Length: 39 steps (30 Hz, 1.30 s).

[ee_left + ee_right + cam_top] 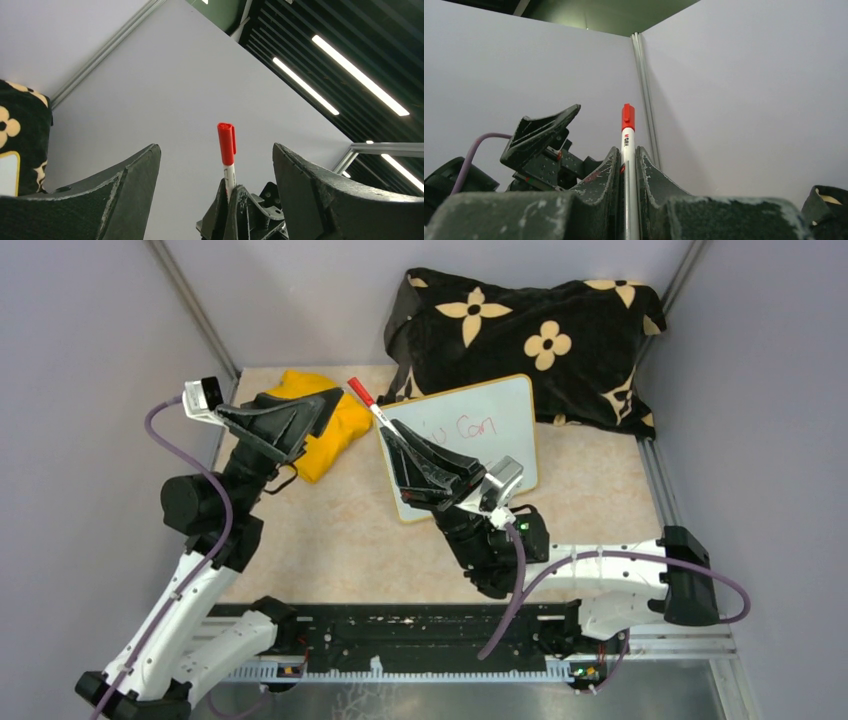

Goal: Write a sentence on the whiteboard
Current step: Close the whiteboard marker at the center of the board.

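My right gripper (392, 432) is clamped on a thin white marker with a red cap (366, 400), cap end pointing up and far-left. My left gripper (322, 418) hangs with jaws wide apart, holding nothing, over a crumpled yellow cloth (338, 440). The white rounded-corner whiteboard (505, 405) sits just right of the cloth, partly beneath my right gripper. Its red handwritten sentence (470, 426) shows "u Can" — the rest is hidden.

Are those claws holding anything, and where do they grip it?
The right gripper pinches a red-capped marker by its white barrel; the left gripper is open and empty.
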Each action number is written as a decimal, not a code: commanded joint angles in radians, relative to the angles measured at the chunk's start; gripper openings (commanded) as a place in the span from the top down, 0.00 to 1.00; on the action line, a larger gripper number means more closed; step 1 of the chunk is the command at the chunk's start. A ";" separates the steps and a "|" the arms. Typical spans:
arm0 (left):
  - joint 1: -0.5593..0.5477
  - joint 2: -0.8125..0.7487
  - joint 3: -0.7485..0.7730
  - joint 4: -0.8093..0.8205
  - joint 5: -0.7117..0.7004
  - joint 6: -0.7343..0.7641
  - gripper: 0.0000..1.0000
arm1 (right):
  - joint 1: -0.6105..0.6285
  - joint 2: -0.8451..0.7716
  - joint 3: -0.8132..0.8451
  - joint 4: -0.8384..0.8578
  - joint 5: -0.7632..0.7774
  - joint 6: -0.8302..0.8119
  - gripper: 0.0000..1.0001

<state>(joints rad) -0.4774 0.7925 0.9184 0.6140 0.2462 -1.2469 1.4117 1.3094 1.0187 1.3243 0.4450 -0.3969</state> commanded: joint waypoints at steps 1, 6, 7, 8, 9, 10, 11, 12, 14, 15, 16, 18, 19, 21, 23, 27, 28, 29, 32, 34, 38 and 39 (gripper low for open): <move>-0.003 0.038 0.076 0.006 0.043 0.084 0.14 | 0.005 -0.038 -0.012 -0.021 -0.037 0.067 1.00; -0.003 0.097 0.105 0.039 0.120 0.077 0.22 | 0.005 -0.052 -0.017 -0.046 -0.056 0.092 1.00; -0.003 0.102 0.103 0.051 0.127 0.073 0.24 | 0.004 -0.055 -0.019 -0.051 -0.058 0.096 1.00; -0.003 0.106 0.104 0.056 0.129 0.071 0.25 | 0.004 -0.057 -0.020 -0.056 -0.060 0.099 1.00; -0.003 0.108 0.105 0.057 0.130 0.070 0.26 | 0.005 -0.059 -0.021 -0.058 -0.059 0.101 1.00; -0.003 0.111 0.106 0.059 0.133 0.072 0.28 | 0.004 -0.061 -0.024 -0.059 -0.058 0.101 1.00; -0.002 0.112 0.106 0.063 0.135 0.071 0.31 | 0.005 -0.061 -0.023 -0.059 -0.057 0.102 1.00; -0.002 0.114 0.106 0.065 0.138 0.070 0.33 | 0.004 -0.062 -0.024 -0.059 -0.054 0.102 1.00; -0.002 0.116 0.104 0.067 0.141 0.070 0.35 | 0.004 -0.062 -0.025 -0.059 -0.052 0.101 1.00; -0.003 0.117 0.103 0.068 0.141 0.069 0.37 | 0.005 -0.061 -0.025 -0.059 -0.052 0.101 1.00; -0.003 0.115 0.101 0.071 0.139 0.069 0.38 | 0.005 -0.060 -0.025 -0.059 -0.051 0.101 1.00; -0.003 0.113 0.098 0.071 0.140 0.069 0.40 | 0.004 -0.058 -0.025 -0.057 -0.049 0.099 1.00; -0.003 0.113 0.097 0.072 0.139 0.069 0.41 | 0.004 -0.057 -0.025 -0.055 -0.046 0.097 1.00; -0.003 0.111 0.094 0.072 0.142 0.069 0.42 | 0.005 -0.054 -0.026 -0.047 -0.038 0.091 1.00; -0.003 0.111 0.092 0.071 0.149 0.069 0.44 | 0.004 -0.051 -0.029 -0.037 -0.031 0.086 1.00; -0.003 0.109 0.081 0.073 0.158 0.062 0.47 | 0.004 -0.044 -0.030 -0.022 -0.013 0.074 1.00; -0.003 0.108 0.079 0.074 0.161 0.060 0.48 | 0.005 -0.042 -0.028 -0.020 -0.008 0.071 1.00; -0.003 0.108 0.076 0.075 0.163 0.057 0.48 | 0.004 -0.042 -0.027 -0.018 -0.005 0.069 1.00; -0.003 0.106 0.071 0.076 0.170 0.053 0.49 | 0.004 -0.035 -0.025 -0.010 0.007 0.062 1.00; -0.002 0.103 0.071 0.076 0.171 0.053 0.51 | 0.004 -0.031 -0.023 -0.010 0.012 0.058 1.00; -0.003 0.102 0.071 0.076 0.174 0.053 0.58 | 0.004 -0.022 -0.018 -0.012 0.014 0.054 1.00; -0.003 0.101 0.071 0.076 0.175 0.051 0.60 | 0.005 -0.020 -0.015 -0.014 0.016 0.053 1.00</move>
<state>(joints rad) -0.4774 0.9092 0.9958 0.6521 0.3981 -1.1934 1.4117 1.2892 0.9878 1.2701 0.4511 -0.3336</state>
